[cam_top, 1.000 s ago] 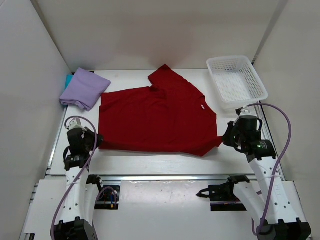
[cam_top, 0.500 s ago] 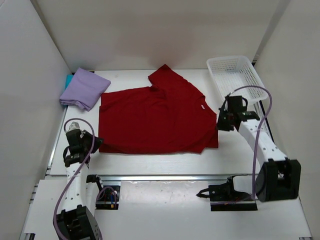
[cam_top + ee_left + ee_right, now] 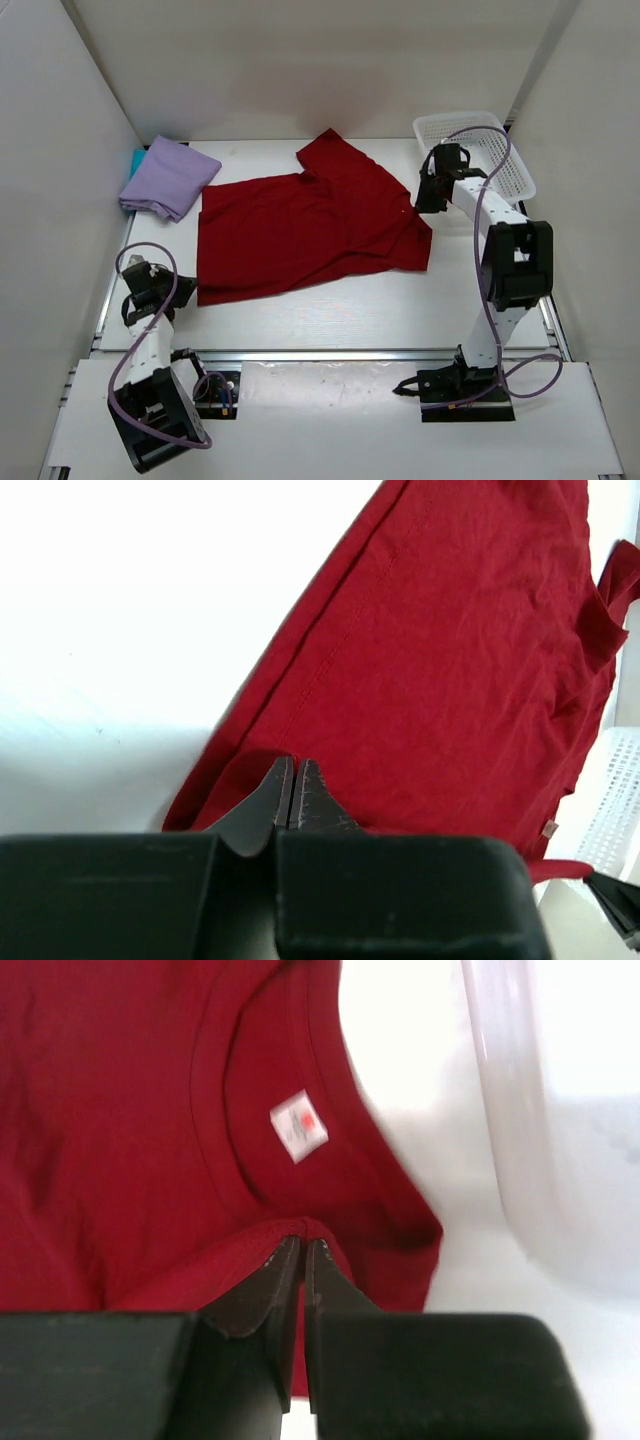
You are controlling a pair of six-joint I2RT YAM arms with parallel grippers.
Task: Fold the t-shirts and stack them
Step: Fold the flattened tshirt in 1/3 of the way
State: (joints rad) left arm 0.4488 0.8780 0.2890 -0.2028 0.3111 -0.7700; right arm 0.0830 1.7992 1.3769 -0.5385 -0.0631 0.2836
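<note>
T-shirts, three in all. One deep red cloth t-shirt: lies spread over the middle of the white table, near hem slanting, one sleeve pointing toward the back. One light lavender cloth t-shirt: sits folded at the far left corner. One teal cloth t-shirt: lies under the lavender one, only a sliver showing at its far edge. One white plastic mesh basket: stands at the far right corner. Two arms, two claws.

Left claw: pressed together, pinching the red t-shirt's near left corner. Right claw: pressed together, pinching a raised fold of the red t-shirt near its neckline, just beside the basket.

Table plain and white. Plain white walls on the left, back and right.

Overhead view: takes in all three t-shirts, the basket and both arms at once, yet leaves the fingertips too small to read. Left wrist view: shows the finger tips closed on red cloth at the stitched hem, the basket's mesh at the far right edge; misses the lavender and teal t-shirts. Right wrist view: shows the round collar and one small white label with a red mark inside it, and the basket's wall blurred at right.
</note>
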